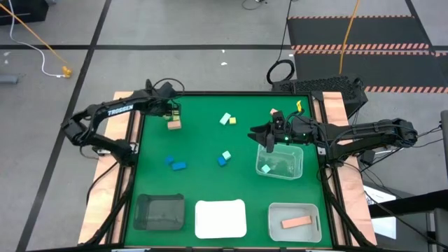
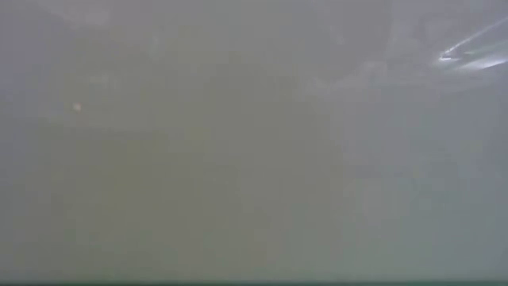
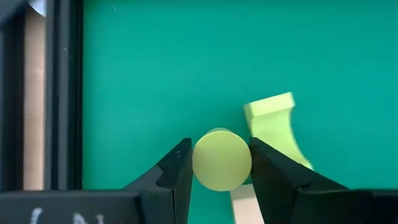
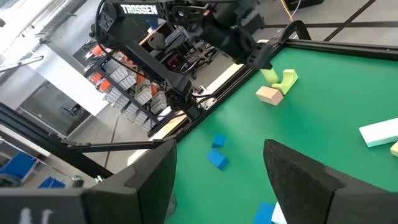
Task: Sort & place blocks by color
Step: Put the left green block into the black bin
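My left gripper [image 3: 219, 155] stands at the far left of the green mat [image 1: 203, 140], shut on a yellow-green round block [image 3: 222, 163]. Right beside it lie a curved yellow-green block [image 3: 272, 121] and a tan block [image 1: 174, 124]. Blue blocks [image 1: 175, 164], a blue and teal pair [image 1: 224, 157] and a mint and yellow pair [image 1: 227, 120] lie scattered on the mat. My right gripper [image 4: 217, 180] hangs open above a clear tray [image 1: 290, 150] at the right, holding nothing. The low view shows only grey haze. My left gripper pinches the round block between its two fingers, which press on opposite sides of its curved wall [image 3: 198, 163]. The fingers come steeply from above, and the block's flat round face looks up at the wrist camera. Whether the block is clear of the mat, I cannot tell.
Along the near edge stand a dark tray [image 1: 159, 211], a white tray [image 1: 220, 218] and a clear tray [image 1: 280, 210] holding a tan bar [image 1: 297, 222]. A mint block [image 1: 266, 168] lies in the clear tray under my right gripper. Wooden and black rails border the mat.
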Robot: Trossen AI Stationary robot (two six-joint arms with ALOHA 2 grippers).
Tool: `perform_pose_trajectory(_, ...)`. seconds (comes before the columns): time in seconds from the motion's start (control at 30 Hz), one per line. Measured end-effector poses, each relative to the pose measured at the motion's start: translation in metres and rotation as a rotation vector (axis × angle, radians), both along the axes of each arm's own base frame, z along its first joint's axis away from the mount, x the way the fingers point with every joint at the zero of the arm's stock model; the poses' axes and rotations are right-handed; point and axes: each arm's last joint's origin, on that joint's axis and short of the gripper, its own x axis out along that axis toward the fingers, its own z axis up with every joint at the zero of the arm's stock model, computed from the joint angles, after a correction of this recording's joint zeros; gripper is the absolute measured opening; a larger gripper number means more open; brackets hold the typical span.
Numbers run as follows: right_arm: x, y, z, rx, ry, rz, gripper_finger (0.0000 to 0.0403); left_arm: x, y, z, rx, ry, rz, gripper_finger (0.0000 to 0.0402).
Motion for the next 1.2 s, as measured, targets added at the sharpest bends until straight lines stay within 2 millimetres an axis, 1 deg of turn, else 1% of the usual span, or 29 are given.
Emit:
perform_pose_trajectory(0.17, 0.000, 0.000, 0.000, -0.023, 0.004, 0.004, 0.0231, -0.005, -0.016, 0.026, 0.067, -0.093, -0.027, 0.0132)
perform_pose_trajectory(0.3, 0.000, -0.001, 0.000, -0.053, 0.014, 0.006, 0.0231, -0.004, -0.036, 0.049, 0.109, -0.241, -0.117, 0.0132)
perform_pose_trajectory(0.47, 0.002, -0.007, -0.005, -0.074, 0.044, -0.014, 0.0231, 0.004, -0.069, 0.079, 0.133, -0.517, -0.316, 0.0133)
perform_pose_trajectory(0.57, 0.007, -0.011, -0.011, -0.071, 0.070, -0.029, 0.0231, 0.011, -0.090, 0.096, 0.161, -0.679, -0.412, 0.0132)
perform_pose_trajectory(0.7, 0.017, -0.015, -0.023, -0.055, 0.116, 0.007, 0.0231, 0.021, -0.120, 0.112, 0.153, -0.841, -0.536, 0.0133)
perform_pose_trajectory(0.83, 0.027, -0.016, -0.036, -0.041, 0.151, 0.053, 0.0231, 0.030, -0.152, 0.117, 0.055, -0.940, -0.638, 0.0135)
perform_pose_trajectory(0.97, 0.033, -0.016, -0.046, -0.070, 0.199, 0.067, 0.0231, 0.031, -0.185, 0.116, -0.132, -0.987, -0.710, 0.0132)
perform_pose_trajectory(1.07, 0.035, -0.016, -0.051, -0.111, 0.225, 0.080, 0.0231, 0.029, -0.208, 0.116, -0.271, -1.009, -0.733, 0.0132)
perform_pose_trajectory(1.2, 0.036, -0.017, -0.053, -0.154, 0.238, 0.095, 0.0231, 0.024, -0.237, 0.114, -0.467, -1.003, -0.712, 0.0135)
